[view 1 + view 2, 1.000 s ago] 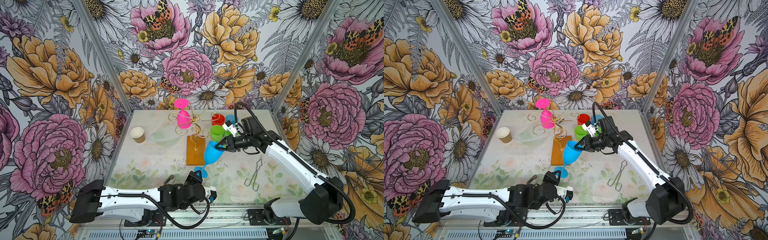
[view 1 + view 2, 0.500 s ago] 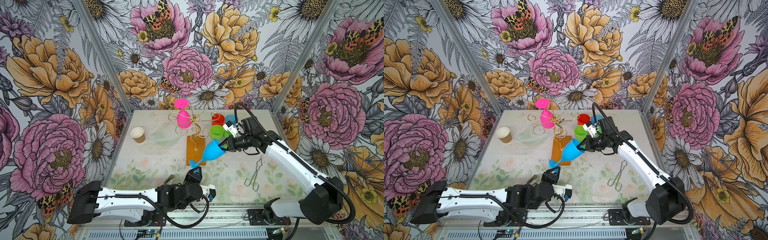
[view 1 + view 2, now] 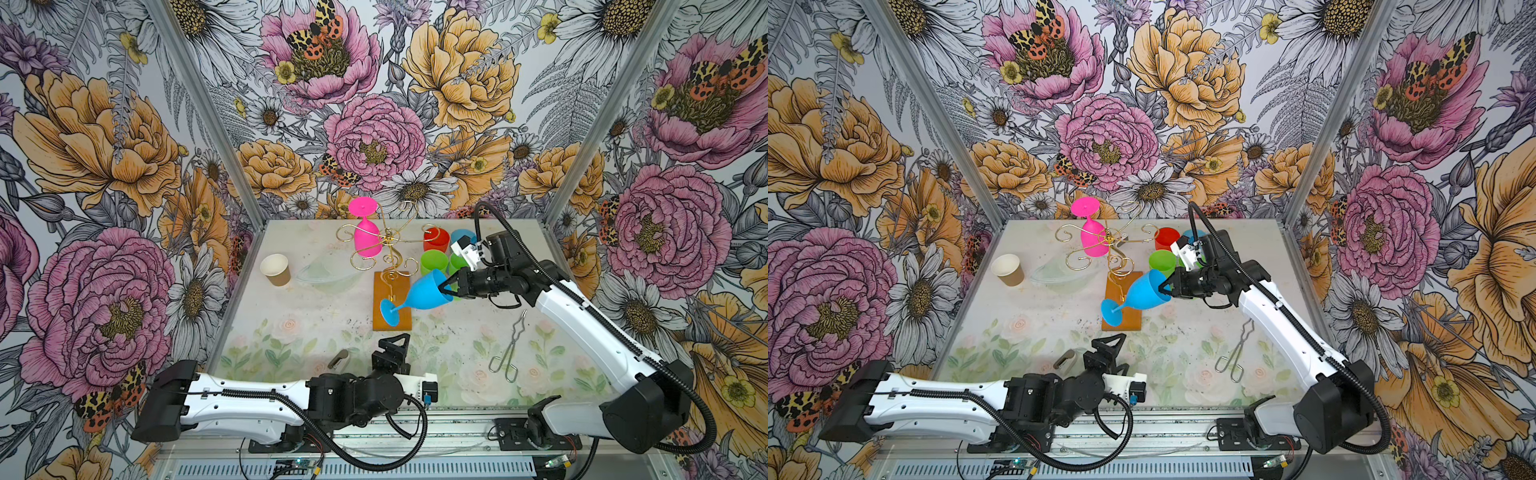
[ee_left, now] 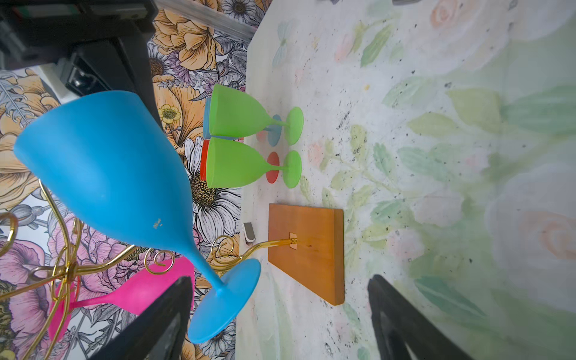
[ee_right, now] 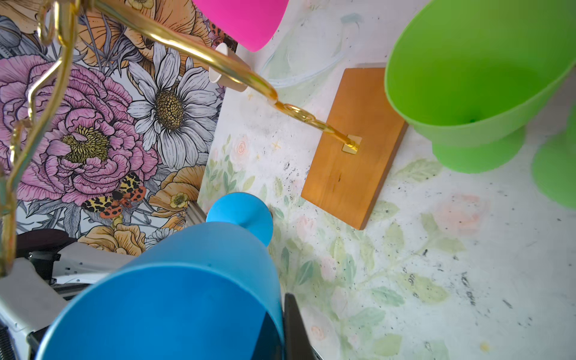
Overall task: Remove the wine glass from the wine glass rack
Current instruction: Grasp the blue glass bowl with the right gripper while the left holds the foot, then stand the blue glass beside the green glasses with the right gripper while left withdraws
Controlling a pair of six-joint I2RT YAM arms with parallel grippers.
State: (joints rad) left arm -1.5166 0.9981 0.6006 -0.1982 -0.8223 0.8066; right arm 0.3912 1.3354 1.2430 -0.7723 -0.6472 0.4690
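Above the flowery table [image 3: 311, 316], my right gripper [image 3: 446, 289] pinches the blue glass [image 3: 424, 293] by its rim while my left gripper [image 3: 394, 338] gapes open, empty.

No text, label, brand or number is legible, neither on the blue wine glass [image 3: 428, 291], wine glass rack [image 3: 380, 291] nor paper cup [image 3: 276, 269].

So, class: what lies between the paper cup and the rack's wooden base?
A clear dish lies between the paper cup and the wooden base; both top views show it.
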